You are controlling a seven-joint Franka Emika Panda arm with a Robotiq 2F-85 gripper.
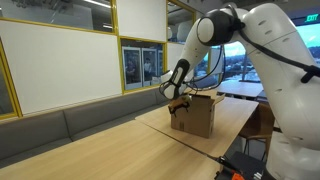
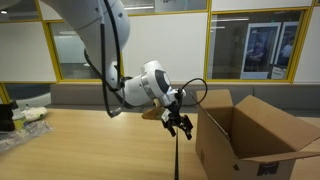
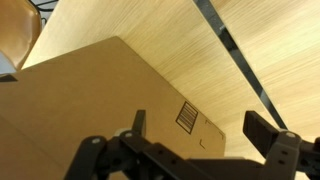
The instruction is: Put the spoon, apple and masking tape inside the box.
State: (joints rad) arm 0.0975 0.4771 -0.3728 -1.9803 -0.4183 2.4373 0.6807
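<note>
The box (image 1: pixel 196 116) is a brown cardboard carton standing on the wooden table with its top flaps up, seen in both exterior views (image 2: pixel 255 138). In the wrist view its side (image 3: pixel 90 100) fills the left half and carries a dark printed mark (image 3: pixel 187 117). My gripper (image 2: pixel 180 126) hangs in the air just beside the box's upper edge (image 1: pixel 175 98). It is open, and nothing lies between its fingers (image 3: pixel 200 128). The spoon, the apple and the masking tape are out of view.
A dark seam (image 3: pixel 240 60) runs across the wooden tabletop (image 1: pixel 110 145). A grey bench (image 1: pixel 60 125) lines the glass wall behind. Crumpled plastic and small items (image 2: pixel 25 118) lie at the table's far end. A black and red device (image 1: pixel 240 170) sits at the near edge.
</note>
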